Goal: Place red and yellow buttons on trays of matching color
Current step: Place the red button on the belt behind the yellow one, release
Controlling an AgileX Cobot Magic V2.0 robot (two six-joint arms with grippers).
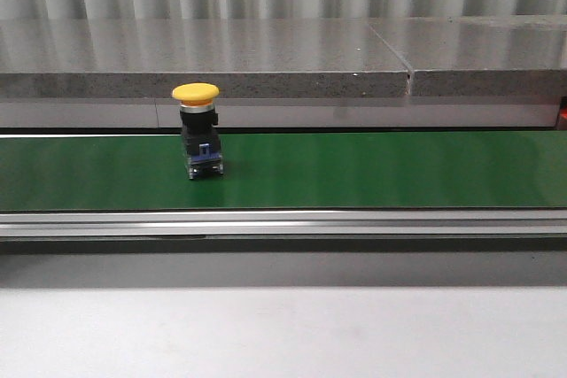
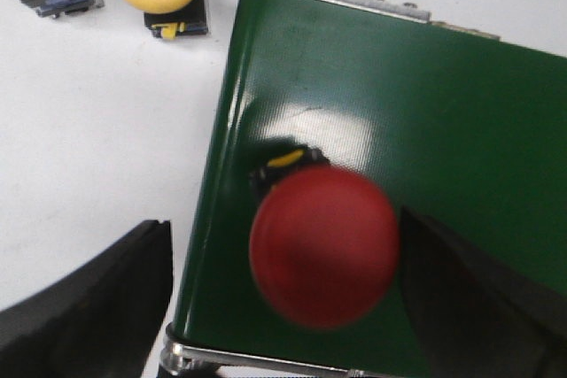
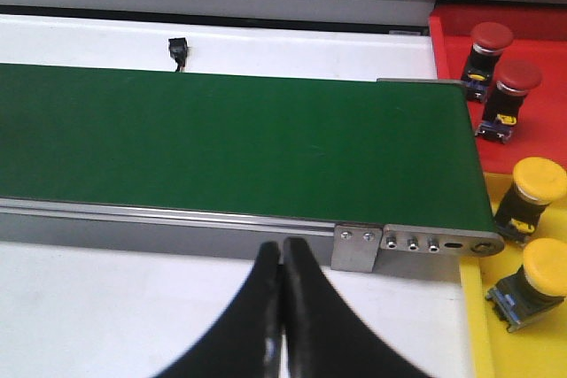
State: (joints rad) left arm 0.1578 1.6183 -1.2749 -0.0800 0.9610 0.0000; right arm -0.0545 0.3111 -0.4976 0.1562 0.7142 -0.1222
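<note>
Left wrist view: our left pincer (image 2: 279, 294) spread around red button (image 2: 323, 245) near belt (image 2: 425, 112) end.
Right pincer (image 3: 282, 307): pressed together, empty.
Handling: we judge it rigid, light, top-heavy; grip its body.

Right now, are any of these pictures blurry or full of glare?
Left wrist view: the red button close to the camera is soft and blurred, with glare patches on the green belt. Front view: the yellow button looks sharp. Right wrist view: fairly crisp.
</note>
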